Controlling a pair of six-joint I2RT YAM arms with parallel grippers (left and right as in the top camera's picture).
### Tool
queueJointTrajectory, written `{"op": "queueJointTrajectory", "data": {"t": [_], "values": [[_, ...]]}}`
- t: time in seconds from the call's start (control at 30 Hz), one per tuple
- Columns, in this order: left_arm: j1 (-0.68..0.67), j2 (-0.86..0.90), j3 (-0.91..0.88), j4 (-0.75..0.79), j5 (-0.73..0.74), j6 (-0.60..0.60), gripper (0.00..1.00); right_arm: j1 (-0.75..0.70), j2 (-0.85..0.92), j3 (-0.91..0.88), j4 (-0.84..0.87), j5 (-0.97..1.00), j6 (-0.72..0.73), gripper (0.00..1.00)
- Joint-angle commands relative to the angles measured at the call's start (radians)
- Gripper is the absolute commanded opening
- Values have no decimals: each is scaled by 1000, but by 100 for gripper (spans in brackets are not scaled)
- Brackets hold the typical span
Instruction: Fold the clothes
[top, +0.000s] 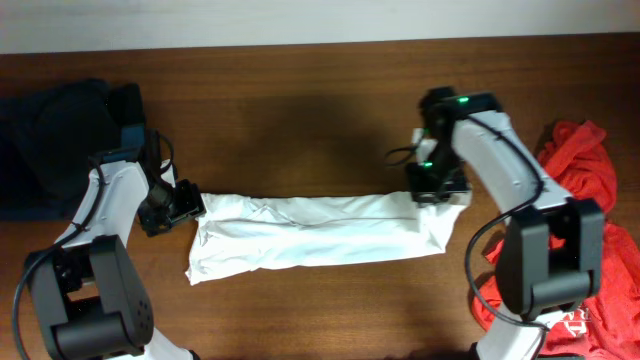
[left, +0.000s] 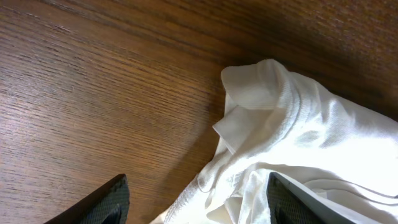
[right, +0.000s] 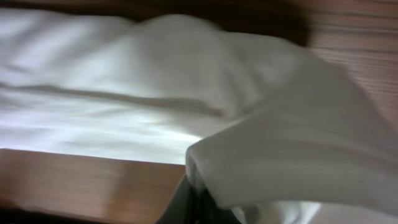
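Note:
The white T-shirt (top: 310, 230) lies folded into a long narrow strip across the wooden table; no logo shows. My left gripper (top: 190, 205) is at the strip's left end. In the left wrist view its fingers (left: 199, 205) are wide open, one on bare wood and one over the crumpled hem of the T-shirt (left: 298, 124). My right gripper (top: 437, 195) is at the strip's right end. In the blurred right wrist view its dark fingers (right: 205, 205) are shut on a fold of the T-shirt (right: 155, 93), which drapes over them.
A dark navy garment (top: 50, 130) is heaped at the far left. A red garment (top: 590, 200) lies at the right edge beside the right arm's base. Bare brown table (top: 300, 110) stretches behind the strip.

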Motion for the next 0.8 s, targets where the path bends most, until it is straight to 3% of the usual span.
{"op": "queueJointTrajectory", "data": {"t": [0.0, 0.17, 0.33, 0.37, 0.43, 0.47, 0.53, 0.6, 0.73, 0.77], "values": [[0, -19, 16, -1, 11, -13, 71, 132, -15, 10, 22, -9, 126, 4], [0, -19, 16, -2, 11, -13, 71, 334, 1, 10, 142, -55, 186, 4], [0, -19, 16, -2, 11, -13, 72, 415, 15, 10, 206, -73, 202, 13], [0, -19, 16, -2, 11, -13, 72, 424, 15, 10, 212, -74, 202, 24], [0, -19, 16, -2, 11, -13, 75, 450, 15, 10, 240, -182, 129, 64], [0, -19, 16, -2, 11, -13, 75, 460, 15, 10, 250, -226, 67, 70], [0, -19, 16, -2, 11, -13, 76, 468, 15, 10, 246, -210, 51, 67], [0, -19, 16, -2, 18, 2, 79, 444, 6, 21, 199, -92, 111, 52], [0, -19, 16, -1, 18, 2, 79, 388, -43, 48, 165, 107, 176, 53], [0, -19, 16, -2, 18, 2, 79, 388, -42, 48, 156, 138, 177, 46]]}}
